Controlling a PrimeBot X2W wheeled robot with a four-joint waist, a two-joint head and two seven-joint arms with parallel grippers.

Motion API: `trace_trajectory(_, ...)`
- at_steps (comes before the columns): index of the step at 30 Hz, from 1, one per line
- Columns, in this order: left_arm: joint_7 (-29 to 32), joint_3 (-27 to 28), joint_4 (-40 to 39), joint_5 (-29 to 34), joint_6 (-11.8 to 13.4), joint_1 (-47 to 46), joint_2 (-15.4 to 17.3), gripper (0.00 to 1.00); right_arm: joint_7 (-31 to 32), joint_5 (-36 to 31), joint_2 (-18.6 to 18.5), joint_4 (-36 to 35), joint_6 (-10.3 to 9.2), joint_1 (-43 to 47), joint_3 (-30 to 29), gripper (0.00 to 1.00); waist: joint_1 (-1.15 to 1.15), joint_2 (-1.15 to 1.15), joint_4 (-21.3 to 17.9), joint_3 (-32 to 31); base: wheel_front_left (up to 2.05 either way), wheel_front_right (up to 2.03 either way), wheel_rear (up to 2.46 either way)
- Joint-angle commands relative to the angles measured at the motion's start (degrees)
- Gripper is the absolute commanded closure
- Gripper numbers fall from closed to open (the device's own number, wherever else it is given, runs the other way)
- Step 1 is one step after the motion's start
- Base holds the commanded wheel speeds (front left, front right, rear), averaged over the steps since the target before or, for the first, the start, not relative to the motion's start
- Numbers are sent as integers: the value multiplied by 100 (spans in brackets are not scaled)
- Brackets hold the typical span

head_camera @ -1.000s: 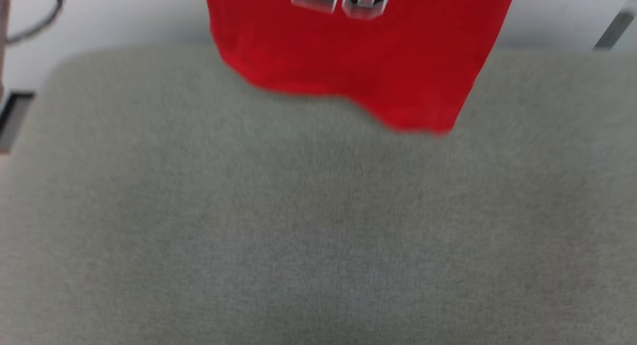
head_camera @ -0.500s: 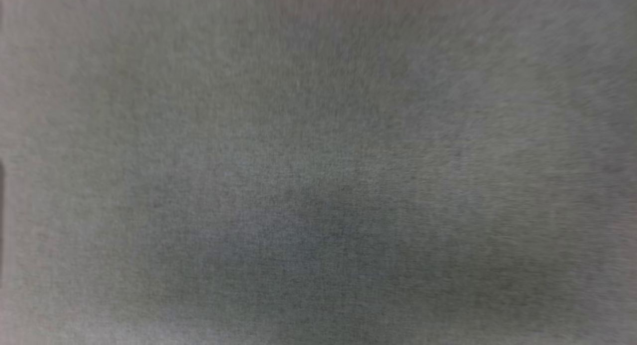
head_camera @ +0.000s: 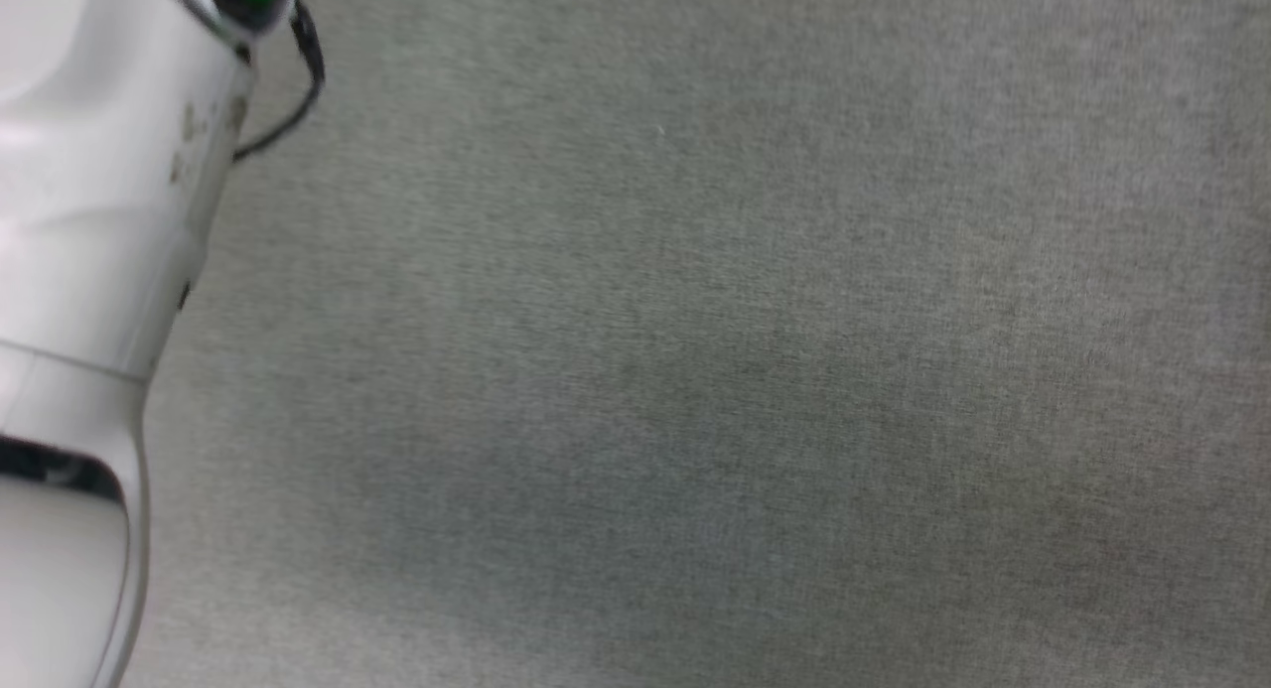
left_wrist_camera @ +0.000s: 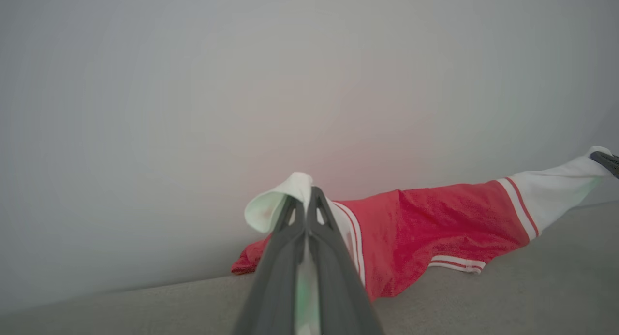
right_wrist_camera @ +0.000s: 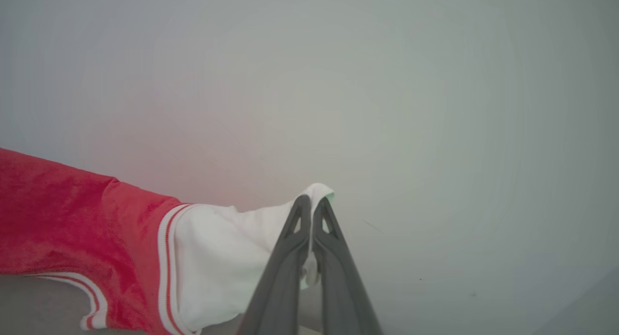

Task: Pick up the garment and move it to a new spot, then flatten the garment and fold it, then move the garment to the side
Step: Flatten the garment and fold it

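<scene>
Left tool (left_wrist_camera: 305,199) and right tool (right_wrist_camera: 309,203) are being clamped on the white sleeves of the shirt (left_wrist_camera: 435,224), which is being held stretched above the worktop (left_wrist_camera: 532,296); flattening and folding are judged not yet done.

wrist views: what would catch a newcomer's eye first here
The red shirt, stretched sideways before a pale wall, stands out in both wrist views. Each white sleeve is pinched in a shut gripper: the left gripper at bottom centre of its view, the right gripper likewise in its own. In the head view, a pale forearm sits at the left over a plain grey surface.
</scene>
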Motion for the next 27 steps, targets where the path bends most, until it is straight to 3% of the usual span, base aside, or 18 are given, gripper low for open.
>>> trace_trajectory(1, 99, -57, -54, -217, 9, 210, 123, 100, 153, 337, -123, -27, -6, 215, 112, 100, 0, 0, 133, -487, 0, 0, 0)
trace_trajectory(8, 502, -431, -292, -635, 8, 923, 470, 100, 964, 1536, -547, -347, -6, 1123, 423, 100, 0, 0, 118, -1288, 0, 0, 0)
trace_trajectory(9, 603, -575, -374, -699, 9, 1202, 620, 100, 1329, 1988, -709, -577, -6, 1580, 568, 100, 0, 0, 90, -1573, 0, 0, 0)
trace_trajectory(19, 833, -1036, -942, -908, 11, 2774, 1228, 100, 2660, 3598, -1504, -2035, -6, 3910, 1051, 100, 0, 0, -121, -2671, 0, 0, 0)
trace_trajectory(22, 961, -1127, -1321, -1016, 128, 3382, 1479, 100, 2945, 3937, -1756, -2525, -6, 4681, 1117, 100, 0, 0, -189, -2941, 0, 0, 0)
trace_trajectory(27, 1007, -1142, -2288, -1243, 529, 4442, 1995, 100, 3500, 4441, -2138, -3229, -6, 5847, 1041, 100, 0, 0, -278, -3246, 0, 0, 0)
